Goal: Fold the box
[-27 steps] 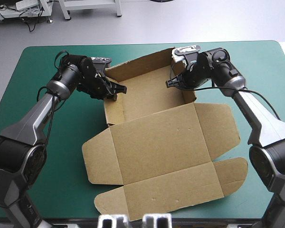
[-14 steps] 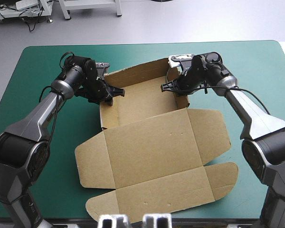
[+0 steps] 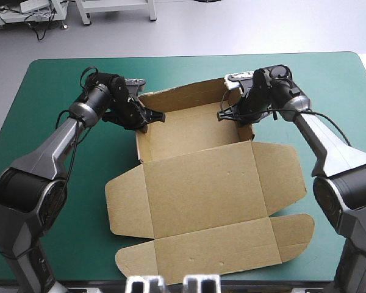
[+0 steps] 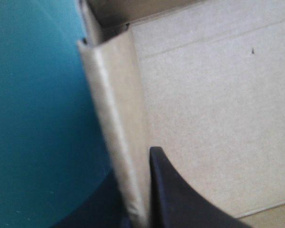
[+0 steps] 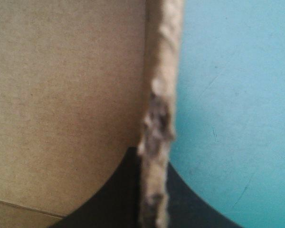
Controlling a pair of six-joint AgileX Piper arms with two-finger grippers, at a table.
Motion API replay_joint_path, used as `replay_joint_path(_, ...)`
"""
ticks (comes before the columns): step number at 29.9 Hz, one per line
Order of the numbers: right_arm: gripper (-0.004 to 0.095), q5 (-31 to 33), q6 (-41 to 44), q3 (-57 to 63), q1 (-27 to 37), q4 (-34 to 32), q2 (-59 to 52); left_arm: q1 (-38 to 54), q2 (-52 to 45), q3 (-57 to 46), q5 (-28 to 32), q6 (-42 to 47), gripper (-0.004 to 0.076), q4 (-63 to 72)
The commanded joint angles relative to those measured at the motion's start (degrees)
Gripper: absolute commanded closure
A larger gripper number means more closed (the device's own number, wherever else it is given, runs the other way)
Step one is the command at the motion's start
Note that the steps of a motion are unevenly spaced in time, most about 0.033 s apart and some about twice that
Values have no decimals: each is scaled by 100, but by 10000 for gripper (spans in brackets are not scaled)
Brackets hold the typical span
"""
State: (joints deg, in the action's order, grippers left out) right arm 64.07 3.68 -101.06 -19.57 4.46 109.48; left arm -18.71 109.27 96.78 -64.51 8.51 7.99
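The table [image 3: 43, 79], under its teal-green cover, is carrying the box [image 3: 195, 146] at its middle, set slightly toward the far side. Judging from how it is lying, the folding is running about midway. The far half is standing as an open tray [image 3: 189, 125], while the lid [image 3: 204, 189] and its flaps are lying flat toward the near edge. The far wall [image 3: 183, 96], left wall [image 4: 116, 118] and right wall [image 5: 159, 95] are standing raised; whether they are tucked fast cannot be told. The right wall's top edge is looking frayed. The left gripper [image 3: 154, 116] is pinching the left wall, fingers nearly closed, one inside the tray and one outside. The right gripper [image 3: 224, 114] is clamping the right wall likewise.
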Motion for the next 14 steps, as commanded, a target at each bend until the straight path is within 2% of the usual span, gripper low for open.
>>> replay_joint_path(1, 932, 135, -217, -212, 7, 286, -225, -127, -17, 339, -247, -300, 734, 127)
replay_joint_path(8, 932, 607, -317, -212, 7, 537, 170, -530, 497, 1070, -719, -465, 734, -141)
replay_joint_path(14, 932, 478, -368, -212, 7, 523, 228, -803, 702, 1591, -956, -465, 734, -1186)
